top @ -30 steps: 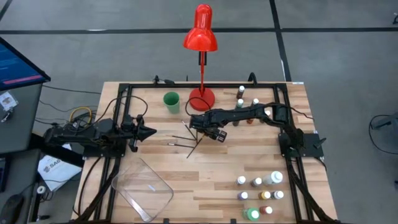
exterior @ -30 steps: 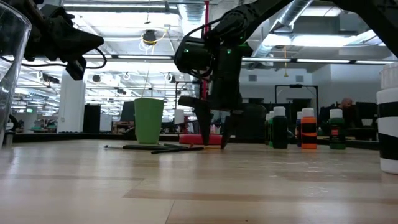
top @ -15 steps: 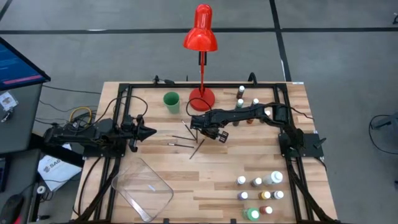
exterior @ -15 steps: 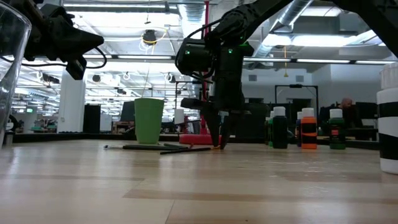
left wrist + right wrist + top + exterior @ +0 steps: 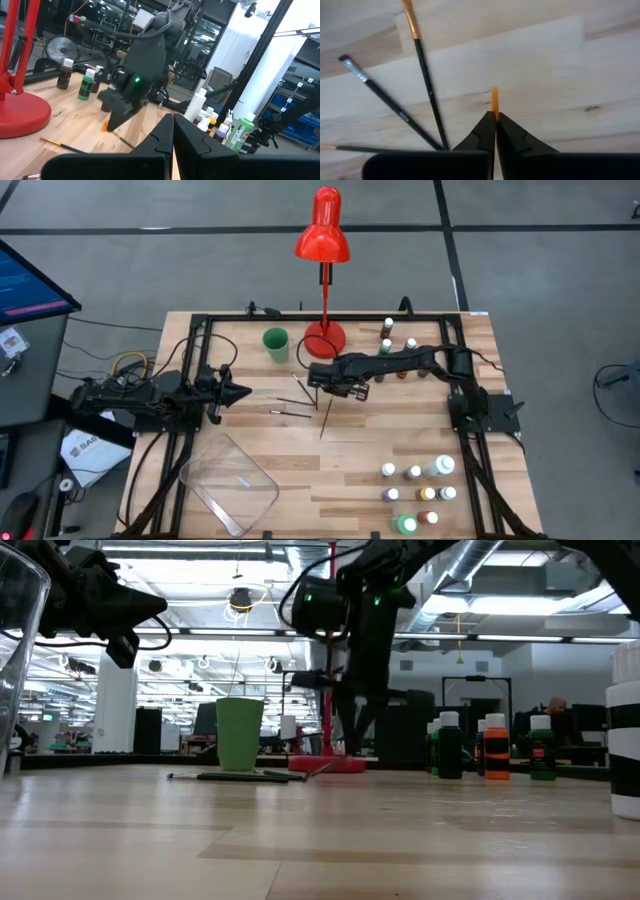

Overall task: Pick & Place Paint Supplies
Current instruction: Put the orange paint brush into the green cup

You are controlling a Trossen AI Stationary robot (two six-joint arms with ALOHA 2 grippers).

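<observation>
Item, held: our right gripper [image 5: 495, 120], in front of the red lamp [image 5: 322, 225], has its jaws clamped on one brush [image 5: 324, 418], orange tip protruding. In the high view its long axis trails from the jaws away from the lamp. Left gripper [image 5: 173, 125] waits well off, jaws together. Loose brushes beside the lamp base: we count about four. Bottles: six near the lamp, eight at the near right corner.

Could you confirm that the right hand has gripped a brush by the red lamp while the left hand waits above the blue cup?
Nearly right: the cup is green, as the high view shows, and the left hand waits beside it, not above. The right hand is shut on a brush near the red lamp.
</observation>
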